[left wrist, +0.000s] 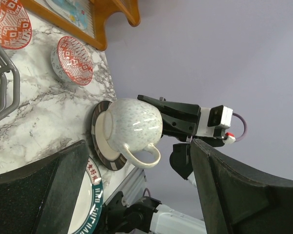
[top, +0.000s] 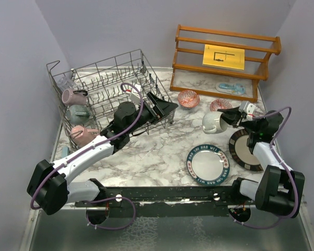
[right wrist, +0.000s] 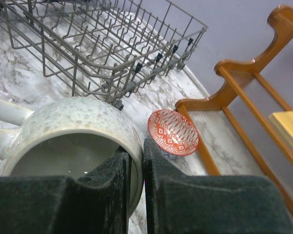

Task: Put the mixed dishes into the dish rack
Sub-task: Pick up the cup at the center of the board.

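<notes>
**Ana:** What is around the white mug [top: 213, 123]?

**Ben:** It is held above the right part of the worktop [top: 162, 141], tipped on its side, with its mouth toward the right gripper [top: 231, 116]. Behind it are a red-patterned bowl [top: 188, 98] and a second bowl [top: 220, 105]. In front of it, the blue-rimmed lettered plate [top: 208, 164] and the dark-rimmed beige plate [top: 246, 149] lie flat. The wooden shelf [top: 220, 70] with a yellow card [top: 223, 56] stands at the back, right of centre.

**Ana:** And the dish rack [top: 110, 78]?

**Ben:** It is at the far left. The mauve mug [top: 73, 97], grey mug [top: 77, 113] and pink mug [top: 82, 134] are in a row along its left side.

**Ana:** What stands between the mug and the rack?

**Ben:** The left gripper [top: 165, 107] hangs at the rack's right end. The red-patterned bowl sits near that corner.

**Ana:** How are the fingers?

**Ben:** The right fingers [right wrist: 210, 204] are almost pressed together. They pinch the mug's rim, one inside and one outside. The mug does not touch the worktop. The left fingers [left wrist: 244, 195] are spread wide, with nothing between them.
</notes>
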### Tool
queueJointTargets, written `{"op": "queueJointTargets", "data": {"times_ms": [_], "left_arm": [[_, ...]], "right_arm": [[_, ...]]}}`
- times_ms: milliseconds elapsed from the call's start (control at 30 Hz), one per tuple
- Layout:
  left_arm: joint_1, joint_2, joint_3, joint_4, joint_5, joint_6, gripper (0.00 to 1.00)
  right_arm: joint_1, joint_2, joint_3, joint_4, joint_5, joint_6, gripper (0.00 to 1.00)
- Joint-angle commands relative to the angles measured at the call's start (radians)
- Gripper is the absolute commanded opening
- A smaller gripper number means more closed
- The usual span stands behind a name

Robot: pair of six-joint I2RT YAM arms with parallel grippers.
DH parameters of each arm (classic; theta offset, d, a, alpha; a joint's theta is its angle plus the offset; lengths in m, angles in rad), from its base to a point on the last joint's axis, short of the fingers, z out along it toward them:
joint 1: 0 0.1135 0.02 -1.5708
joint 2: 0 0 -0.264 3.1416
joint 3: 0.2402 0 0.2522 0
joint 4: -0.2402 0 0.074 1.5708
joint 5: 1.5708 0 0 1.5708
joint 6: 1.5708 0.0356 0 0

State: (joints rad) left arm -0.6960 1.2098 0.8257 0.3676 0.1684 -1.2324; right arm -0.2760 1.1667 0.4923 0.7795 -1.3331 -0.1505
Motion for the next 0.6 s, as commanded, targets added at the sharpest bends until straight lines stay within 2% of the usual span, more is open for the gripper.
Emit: {"op": "queueJointTargets", "data": {"times_ms": [0,233,467,567], "left_arm": [[-0.004,-0.016,-0.01,0.034,0.023,0.023,0.87],[-0.02,0.043,-0.006,0.1,0.087,-0.033,0.86],[-0.052,0.067,-0.007,0.183,0.116,-0.025,0.86],[-0.063,0.066,-0.027,0.226,0.114,-0.029,0.86]], "right_arm": [[0.019,-0.01,0.004,0.218,-0.031,-0.004,0.01],[0.06,0.052,0.053,0.307,0.045,0.062,0.01],[0.074,0.158,0.102,0.545,0.115,0.274,0.01],[0.074,0.182,0.121,0.587,0.137,0.317,0.01]]}}
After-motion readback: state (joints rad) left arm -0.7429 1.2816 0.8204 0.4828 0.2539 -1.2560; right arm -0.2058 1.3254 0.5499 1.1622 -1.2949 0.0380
